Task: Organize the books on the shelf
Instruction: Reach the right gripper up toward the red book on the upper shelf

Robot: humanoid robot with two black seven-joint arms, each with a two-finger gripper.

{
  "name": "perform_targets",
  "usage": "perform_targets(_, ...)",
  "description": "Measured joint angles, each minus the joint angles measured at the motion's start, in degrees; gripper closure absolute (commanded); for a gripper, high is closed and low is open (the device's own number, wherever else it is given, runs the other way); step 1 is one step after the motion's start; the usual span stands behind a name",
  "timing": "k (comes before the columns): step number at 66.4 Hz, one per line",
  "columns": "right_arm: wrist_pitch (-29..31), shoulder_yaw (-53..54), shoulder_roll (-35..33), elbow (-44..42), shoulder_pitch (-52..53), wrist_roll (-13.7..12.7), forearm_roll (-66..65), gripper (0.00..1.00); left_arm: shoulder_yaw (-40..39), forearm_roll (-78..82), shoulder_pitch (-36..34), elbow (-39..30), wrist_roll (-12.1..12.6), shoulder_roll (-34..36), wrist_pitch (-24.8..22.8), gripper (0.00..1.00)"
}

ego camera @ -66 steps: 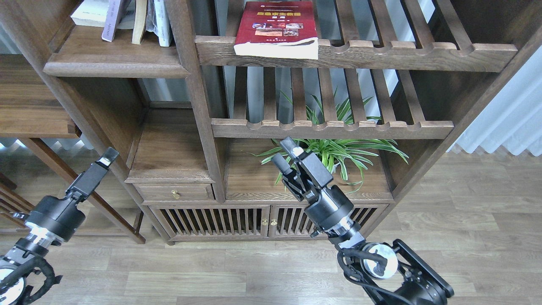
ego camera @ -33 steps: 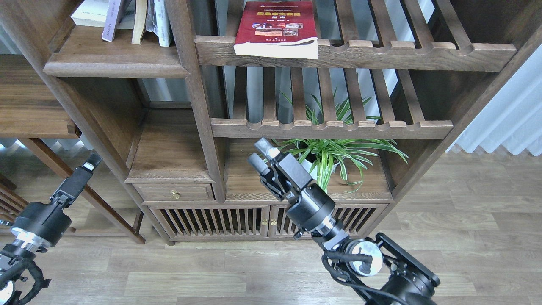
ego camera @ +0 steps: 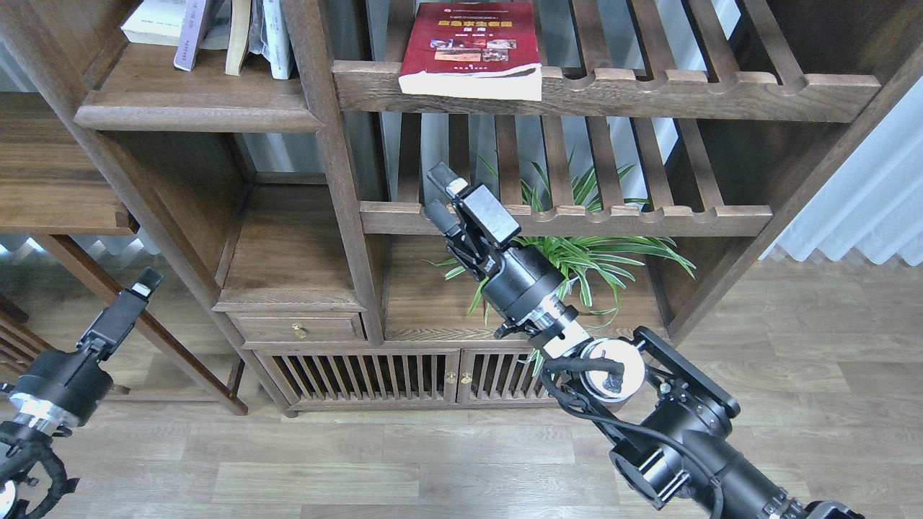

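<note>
The dark red book (ego camera: 469, 43) lies flat on the upper slatted rack, with its front edge over the rail. On the solid dark-brown shelf (ego camera: 195, 108) at the upper left, a pale lavender book (ego camera: 190, 36) leans among several others, which are cut off by the top edge. I cannot pick out the yellow-green book for sure. My right gripper (ego camera: 438, 194) is open and empty, just in front of the lower slatted rack's front rail, well below the red book. My left gripper (ego camera: 140, 288) is low at the left, seen edge-on and holding nothing that I can see.
A spider plant (ego camera: 577, 252) in a white pot stands on the board under the lower slatted rack (ego camera: 613, 216), behind my right wrist. A post (ego camera: 332, 158) divides the shelf unit. A small drawer (ego camera: 296, 330) and slatted cabinet doors (ego camera: 375, 375) are below.
My right gripper has moved up and to the left, from in front of the plant to the lower rack's rail. My left gripper has dropped down and to the left.
</note>
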Motion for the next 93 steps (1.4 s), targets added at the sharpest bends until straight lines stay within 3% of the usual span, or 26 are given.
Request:
perform_targets(30,-1.05,0.28,0.00,-0.89,4.15,0.20,0.02,0.01,0.02,-0.05,-0.67,1.31,-0.23,-2.30,0.00,0.00)
perform_targets(56,-8.57,1.47,0.00,-0.63,8.31,0.54,0.46,0.02,-1.26,-0.13,-0.96,2.60,-0.16,-2.03,0.00,0.00)
perform_targets(93,-14.82,7.82,0.01,-1.16,12.29,0.45,0.99,0.02,-2.36,-0.14,-1.20,2.61,-0.16,-1.90,0.00,0.00)
